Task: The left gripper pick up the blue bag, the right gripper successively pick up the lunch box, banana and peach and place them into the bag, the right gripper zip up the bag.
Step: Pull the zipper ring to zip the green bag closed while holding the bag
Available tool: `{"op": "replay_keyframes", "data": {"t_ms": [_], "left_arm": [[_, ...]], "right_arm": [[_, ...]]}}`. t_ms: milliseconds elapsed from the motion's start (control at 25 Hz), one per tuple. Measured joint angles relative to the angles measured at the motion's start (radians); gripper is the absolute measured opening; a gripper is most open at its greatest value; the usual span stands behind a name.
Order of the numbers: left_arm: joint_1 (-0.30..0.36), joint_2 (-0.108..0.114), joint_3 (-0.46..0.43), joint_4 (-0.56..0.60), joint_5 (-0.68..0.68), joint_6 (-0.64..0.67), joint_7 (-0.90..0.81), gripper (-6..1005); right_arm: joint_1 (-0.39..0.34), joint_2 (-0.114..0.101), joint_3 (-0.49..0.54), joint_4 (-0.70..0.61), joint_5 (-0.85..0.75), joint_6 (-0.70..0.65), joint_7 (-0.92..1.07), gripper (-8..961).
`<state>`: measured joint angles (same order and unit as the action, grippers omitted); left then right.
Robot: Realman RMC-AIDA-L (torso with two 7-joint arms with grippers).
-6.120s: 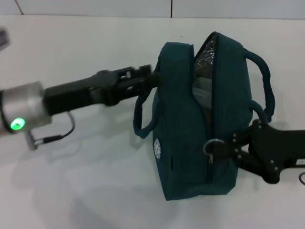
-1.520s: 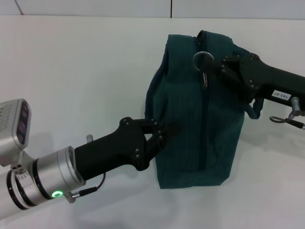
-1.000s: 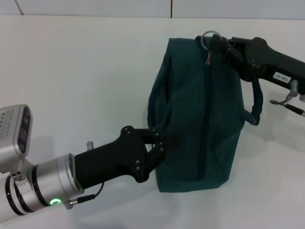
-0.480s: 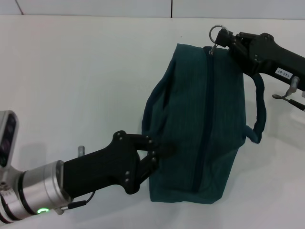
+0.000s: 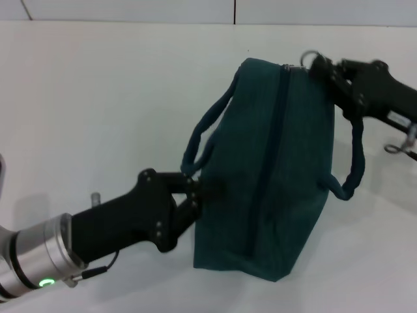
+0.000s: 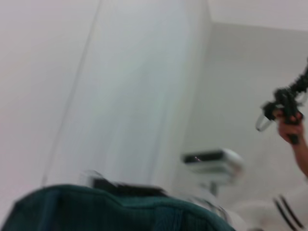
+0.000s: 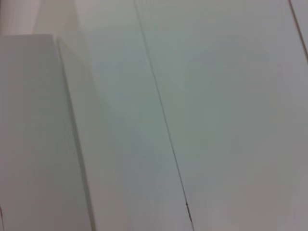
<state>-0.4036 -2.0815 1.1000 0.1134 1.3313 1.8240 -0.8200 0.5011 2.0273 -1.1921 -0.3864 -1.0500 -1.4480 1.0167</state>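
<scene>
The blue bag (image 5: 273, 169) stands on the white table (image 5: 98, 98), leaning a little, with its zipper line (image 5: 270, 150) closed along the top. My left gripper (image 5: 190, 194) is shut on the bag's left side, just below its left handle (image 5: 205, 134). My right gripper (image 5: 320, 67) is at the bag's far top corner, shut on the zipper pull with its metal ring (image 5: 310, 57). The bag's top edge shows in the left wrist view (image 6: 120, 209). The lunch box, banana and peach are out of view.
The bag's right handle (image 5: 352, 163) hangs loose under my right arm (image 5: 384, 98). The table's far edge meets a wall (image 5: 234, 12) at the back. A person's hand (image 6: 288, 130) shows far off in the left wrist view.
My right gripper has drawn the zipper pull along the bag to its far end and to the right. The bag has tilted and swung with it. My left gripper has closed on the bag's side, shifted left.
</scene>
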Motion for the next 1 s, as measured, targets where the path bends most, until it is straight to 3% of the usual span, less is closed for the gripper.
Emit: {"op": "replay_keyframes", "data": {"t_ms": [160, 440, 680, 1000], "left_arm": [[0.010, 0.011, 0.000, 0.000, -0.072, -0.012, -0.019, 55], [0.012, 0.054, 0.000, 0.021, -0.136, -0.054, -0.082, 81], [0.013, 0.063, 0.005, 0.051, -0.132, -0.105, -0.112, 104], [0.014, 0.064, 0.008, 0.048, -0.132, -0.132, -0.113, 134]], "right_arm": [[-0.078, 0.000, 0.001, 0.000, 0.007, -0.123, -0.098, 60], [-0.166, -0.001, 0.008, 0.010, 0.061, -0.263, -0.113, 62], [-0.142, -0.008, 0.011, 0.085, 0.116, -0.189, -0.108, 63], [-0.133, -0.007, 0.003, 0.091, 0.117, -0.026, -0.077, 65]]}}
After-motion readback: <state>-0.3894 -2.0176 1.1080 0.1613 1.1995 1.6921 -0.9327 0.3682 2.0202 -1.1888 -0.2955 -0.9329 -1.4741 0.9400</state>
